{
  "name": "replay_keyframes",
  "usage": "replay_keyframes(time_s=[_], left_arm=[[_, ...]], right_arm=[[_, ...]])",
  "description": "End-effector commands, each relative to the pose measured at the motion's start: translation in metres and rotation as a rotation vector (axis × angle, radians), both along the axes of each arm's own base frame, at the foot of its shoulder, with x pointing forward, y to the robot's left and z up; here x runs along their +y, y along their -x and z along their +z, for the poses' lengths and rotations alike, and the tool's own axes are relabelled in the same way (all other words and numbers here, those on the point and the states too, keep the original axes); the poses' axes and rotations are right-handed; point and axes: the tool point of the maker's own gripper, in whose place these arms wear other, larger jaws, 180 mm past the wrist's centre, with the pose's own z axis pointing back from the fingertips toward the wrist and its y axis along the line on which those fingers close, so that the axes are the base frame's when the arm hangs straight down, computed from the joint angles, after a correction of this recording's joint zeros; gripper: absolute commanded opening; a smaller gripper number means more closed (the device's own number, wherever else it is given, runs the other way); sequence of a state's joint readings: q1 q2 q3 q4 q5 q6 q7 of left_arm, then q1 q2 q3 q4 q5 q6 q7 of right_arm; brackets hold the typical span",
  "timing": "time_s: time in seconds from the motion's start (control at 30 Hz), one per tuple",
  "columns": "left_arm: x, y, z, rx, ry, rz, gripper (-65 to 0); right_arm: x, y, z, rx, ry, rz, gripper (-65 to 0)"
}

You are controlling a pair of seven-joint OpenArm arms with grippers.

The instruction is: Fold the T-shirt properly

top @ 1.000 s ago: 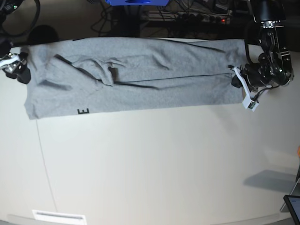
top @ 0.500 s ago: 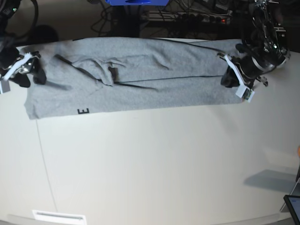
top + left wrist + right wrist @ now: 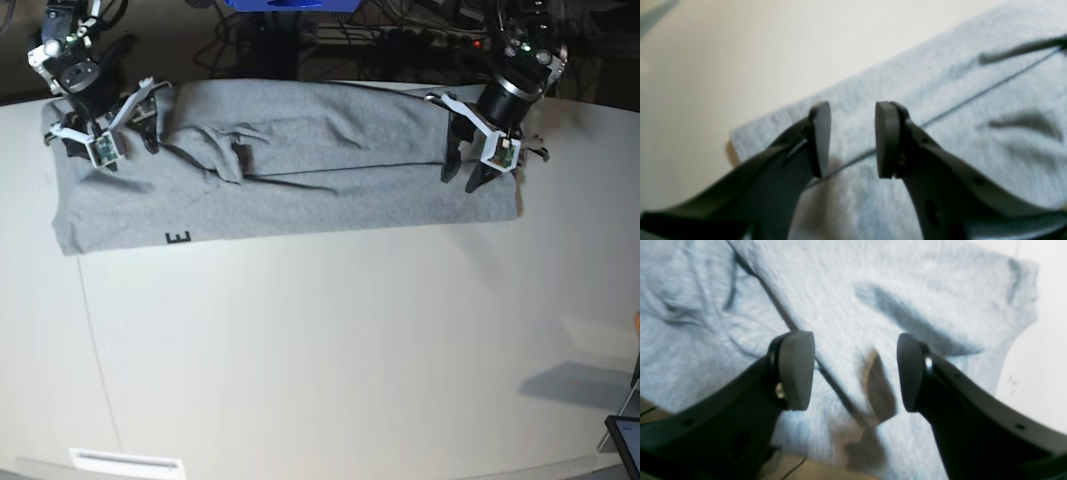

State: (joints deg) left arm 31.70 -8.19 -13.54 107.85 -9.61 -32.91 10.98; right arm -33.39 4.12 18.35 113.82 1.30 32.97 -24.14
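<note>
The left claw (image 3: 470,150) stood with its jaws apart over the right-hand end of the T-shirt (image 3: 290,170), gripping nothing; a second before it had been off the cloth's right edge, and it had since come in over the shirt and opened. The right claw (image 3: 105,125) was likewise spread and empty above the left end, having come down from the far-left edge where it had sat beside the sleeve area. I judged this to mean one lengthwise fold was finished and both arms were lining up to take fresh holds for the next one.

Nearest the camera, the pale desk (image 3: 330,360) lay bare but for a white strip at its front-left edge. Beyond it, the T-shirt lay as a long grey band across the far part of the desk, its doubled edge running along its length, with one black letter "E" (image 3: 178,237) showing at the near-left border.

The rest of the lettering was folded out of sight. Both wrist views were blurred: the left one showed the left claw's pads (image 3: 888,140) above a fold line, the right one showed the right claw (image 3: 855,371) over rumpled cloth. Whether either claw touched the fabric could not be told. The far side behind the desk was dark clutter.
</note>
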Motion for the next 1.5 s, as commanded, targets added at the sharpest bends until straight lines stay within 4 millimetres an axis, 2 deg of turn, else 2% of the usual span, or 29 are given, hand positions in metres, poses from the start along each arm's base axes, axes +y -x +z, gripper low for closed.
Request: replay_keyframes(time_s=[0.0, 0.1, 0.23, 0.33, 0.5, 0.67, 1.0, 1.1, 1.17, 1.27, 1.47], left_arm=[[0.001, -0.001, 0.003, -0.049, 0.028, 0.013, -42.7], [0.003, 0.006, -0.014, -0.061, 0.101, 0.052, -42.7], [0.012, 0.018, -0.045, 0.015, 0.119, 0.094, -42.7], [0.017, 0.023, -0.057, 0.047, 0.12, 0.109, -42.7], [0.019, 0.012, -0.064, 0.052, 0.074, 0.093, -42.7], [0.024, -0.005, -0.083, 0.12, -0.036, 0.065, -42.7], [0.031, -0.066, -0.069, 0.115, -0.084, 0.089, -42.5], [0.033, -0.076, -0.064, 0.118, -0.098, 0.095, -42.5], [0.033, -0.081, -0.058, 0.103, -0.101, 0.095, -42.5], [0.033, -0.082, -0.047, 0.087, -0.122, 0.091, -42.5], [0.032, -0.083, -0.016, 0.023, -0.161, 0.084, -42.5]], right_arm=[[0.002, -0.006, 0.007, -0.047, -0.006, -0.002, -27.1], [0.0, -0.008, 0.0, -0.036, -0.01, -0.02, -27.1], [-0.002, -0.007, -0.016, 0.0, -0.025, -0.032, -27.1], [-0.004, -0.01, -0.025, 0.022, -0.033, -0.043, -27.1], [-0.01, -0.016, -0.044, 0.086, -0.03, -0.063, -27.1], [-0.011, -0.028, -0.048, 0.081, -0.04, -0.069, -27.1], [-0.037, -0.06, -0.059, 0.089, -0.012, -0.075, -27.1], [-0.04, -0.068, -0.056, 0.077, -0.006, -0.075, -27.1], [-0.042, -0.066, -0.057, 0.097, 0.007, -0.077, -27.1], [-0.041, -0.07, -0.044, 0.074, 0.029, -0.07, -27.1], [-0.04, -0.079, 0.005, 0.0, 0.113, -0.058, -27.1]])
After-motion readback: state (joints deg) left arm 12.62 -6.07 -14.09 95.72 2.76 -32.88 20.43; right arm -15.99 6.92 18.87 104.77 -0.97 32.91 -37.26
